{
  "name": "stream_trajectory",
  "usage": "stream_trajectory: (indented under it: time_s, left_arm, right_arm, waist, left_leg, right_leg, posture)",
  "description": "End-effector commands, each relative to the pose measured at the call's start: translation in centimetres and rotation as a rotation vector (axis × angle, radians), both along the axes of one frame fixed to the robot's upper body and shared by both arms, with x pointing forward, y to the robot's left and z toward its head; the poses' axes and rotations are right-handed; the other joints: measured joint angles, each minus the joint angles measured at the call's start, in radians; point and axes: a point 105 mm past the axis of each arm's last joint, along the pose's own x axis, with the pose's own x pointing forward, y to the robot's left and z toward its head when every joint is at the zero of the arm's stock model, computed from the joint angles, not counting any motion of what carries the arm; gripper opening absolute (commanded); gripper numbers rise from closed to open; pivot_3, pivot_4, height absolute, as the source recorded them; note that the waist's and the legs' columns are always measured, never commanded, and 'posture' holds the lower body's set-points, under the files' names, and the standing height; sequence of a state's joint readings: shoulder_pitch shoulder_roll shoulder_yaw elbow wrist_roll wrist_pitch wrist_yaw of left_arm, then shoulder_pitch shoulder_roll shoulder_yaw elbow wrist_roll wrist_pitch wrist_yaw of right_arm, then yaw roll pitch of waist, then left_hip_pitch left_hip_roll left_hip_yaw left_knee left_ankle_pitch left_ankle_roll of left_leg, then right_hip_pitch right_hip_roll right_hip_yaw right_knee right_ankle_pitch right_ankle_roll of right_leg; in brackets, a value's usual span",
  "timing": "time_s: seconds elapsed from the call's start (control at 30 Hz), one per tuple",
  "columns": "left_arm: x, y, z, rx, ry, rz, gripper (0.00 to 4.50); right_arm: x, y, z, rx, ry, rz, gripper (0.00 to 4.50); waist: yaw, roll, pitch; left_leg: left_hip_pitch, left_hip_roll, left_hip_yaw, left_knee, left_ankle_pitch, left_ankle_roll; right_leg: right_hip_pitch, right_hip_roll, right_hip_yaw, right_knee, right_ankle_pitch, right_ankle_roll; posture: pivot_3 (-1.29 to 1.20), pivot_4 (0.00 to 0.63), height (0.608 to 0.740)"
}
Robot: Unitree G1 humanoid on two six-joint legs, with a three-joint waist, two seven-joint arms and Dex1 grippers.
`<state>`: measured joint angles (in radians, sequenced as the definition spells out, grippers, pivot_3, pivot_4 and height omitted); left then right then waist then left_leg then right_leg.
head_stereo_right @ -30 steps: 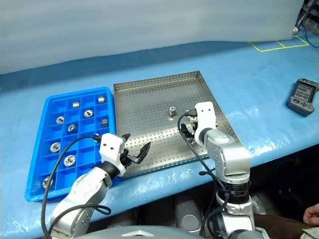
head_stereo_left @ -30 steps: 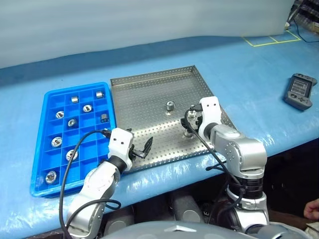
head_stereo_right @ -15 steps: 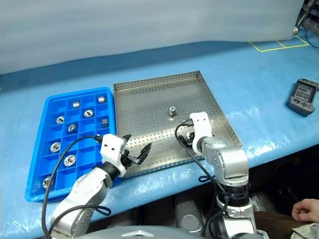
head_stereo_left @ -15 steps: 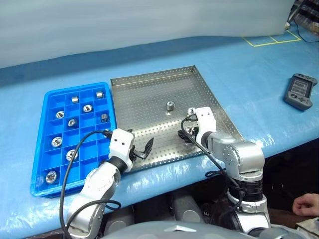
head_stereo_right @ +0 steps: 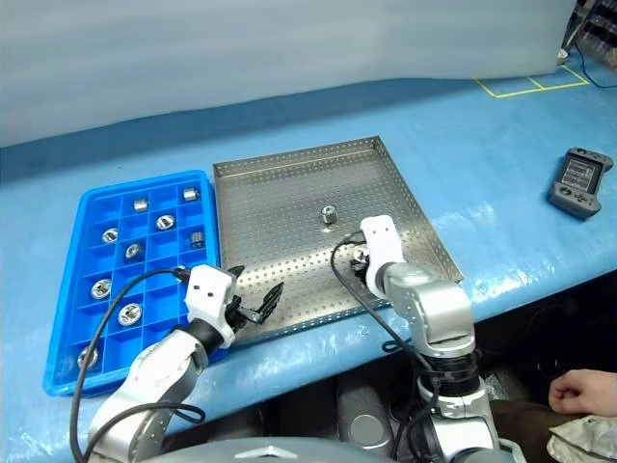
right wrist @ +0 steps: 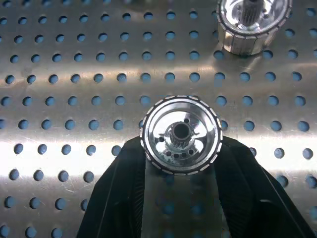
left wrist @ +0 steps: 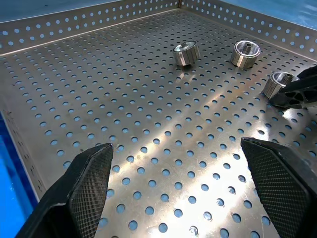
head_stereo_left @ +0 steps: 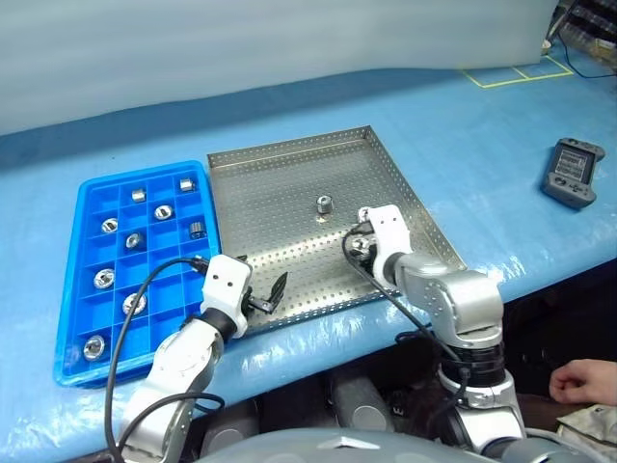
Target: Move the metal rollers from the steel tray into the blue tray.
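Right pincer (right wrist: 181,163) clamped on a small shiny ribbed metal roller (right wrist: 181,135); perforated square steel tray (right wrist: 74,59) beneath. Left pincer (left wrist: 178,183) spread wide, empty.

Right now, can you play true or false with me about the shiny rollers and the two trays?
1. The right gripper has its jaws shut on a metal roller. True.
2. The left gripper is holding a roller. False: its jaws stand open over bare steel tray floor.
3. The blue tray already has rollers in some compartments. True.
4. The steel tray has no rollers left. False: three show there in the left wrist view, one of them in the right gripper.
5. A handheld controller lies on the blue table cover. True.
6. The blue tray sits on the robot's right of the steel tray. False: it sits on its left.
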<state>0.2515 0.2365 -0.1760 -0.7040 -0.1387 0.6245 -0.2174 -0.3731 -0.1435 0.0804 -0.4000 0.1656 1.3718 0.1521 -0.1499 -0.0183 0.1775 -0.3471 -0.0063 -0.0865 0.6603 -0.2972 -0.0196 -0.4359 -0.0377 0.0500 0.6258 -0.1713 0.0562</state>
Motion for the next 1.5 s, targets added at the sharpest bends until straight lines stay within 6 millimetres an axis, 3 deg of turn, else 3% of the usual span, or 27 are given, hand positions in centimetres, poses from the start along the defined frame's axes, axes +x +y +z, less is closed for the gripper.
stream_trajectory:
  time_s: [0.03,0.13,0.33,0.57,0.7,0.93,1.27,1.5]
  left_arm:
    - [-0.5,0.9,1.6,0.001,-0.079,0.003,4.50]
    - [-0.5,2.7,1.7,-0.002,-0.084,0.089,4.50]
    - [-0.7,4.3,2.0,0.008,-0.102,0.162,4.50]
    - [-1.4,5.9,2.6,-0.033,-0.112,0.297,4.50]
    - [-2.3,7.1,2.8,-0.021,-0.118,0.377,4.50]
    - [-3.7,8.2,3.0,-0.015,-0.109,0.480,4.50]
    - [-4.5,8.3,2.9,-0.018,-0.093,0.517,4.50]
    - [-4.2,8.0,2.9,-0.020,-0.095,0.505,4.50]
  right_arm:
    - [1.2,3.0,3.1,0.046,-0.150,0.102,1.65]
    - [1.9,5.2,4.9,0.080,-0.246,0.177,1.65]
    - [2.7,9.9,7.8,0.103,-0.446,0.339,1.65]
    - [2.2,14.9,9.4,0.191,-0.540,0.494,1.65]
    - [0.8,18.4,9.8,0.285,-0.531,0.653,1.65]
    - [-0.2,21.5,9.4,0.328,-0.505,0.769,1.65]
    - [-0.8,23.3,4.6,0.313,-0.325,0.825,1.65]
    - [-1.6,25.1,5.3,0.357,-0.338,0.891,1.65]
  waist:
    - [0.002,0.000,0.000]
    - [0.013,0.000,0.000]
    - [0.034,0.000,0.000]
    - [0.069,0.000,0.000]
    - [0.091,0.000,0.000]
    - [0.133,0.000,0.000]
    - [0.152,0.001,0.000]
    - [0.152,0.001,-0.001]
  left_leg:
    - [0.000,0.000,0.000,0.000,0.000,0.000]
    - [-0.001,0.000,-0.001,-0.001,0.000,0.000]
    - [-0.008,0.000,-0.001,0.000,0.000,0.000]
    - [-0.010,0.000,-0.001,0.000,0.000,0.000]
    - [-0.010,0.000,-0.002,0.000,0.000,0.000]
    - [-0.010,0.000,-0.004,0.000,0.000,-0.001]
    - [-0.010,0.000,-0.005,0.000,0.001,-0.001]
    - [-0.008,0.000,-0.005,0.000,0.001,-0.001]
  right_leg:
    - [-0.001,0.000,0.000,0.000,0.000,0.000]
    - [-0.001,0.000,0.000,0.000,0.000,0.000]
    - [-0.009,0.000,0.000,0.000,0.003,0.004]
    - [-0.010,-0.001,-0.001,-0.001,0.005,0.001]
    - [-0.010,-0.001,-0.002,-0.001,0.005,0.000]
    - [-0.009,-0.001,-0.004,-0.001,0.002,-0.004]
    - [-0.009,-0.001,-0.005,0.000,-0.001,-0.003]
    - [-0.007,-0.001,-0.006,0.001,-0.001,-0.003]
  posture:
    - [-0.09,0.150,0.740]
    - [-0.06,0.150,0.740]
    - [-0.02,0.150,0.740]
    - [0.06,0.150,0.740]
    - [0.12,0.150,0.740]
    - [0.20,0.150,0.740]
    - [0.23,0.150,0.740]
    - [0.25,0.150,0.740]
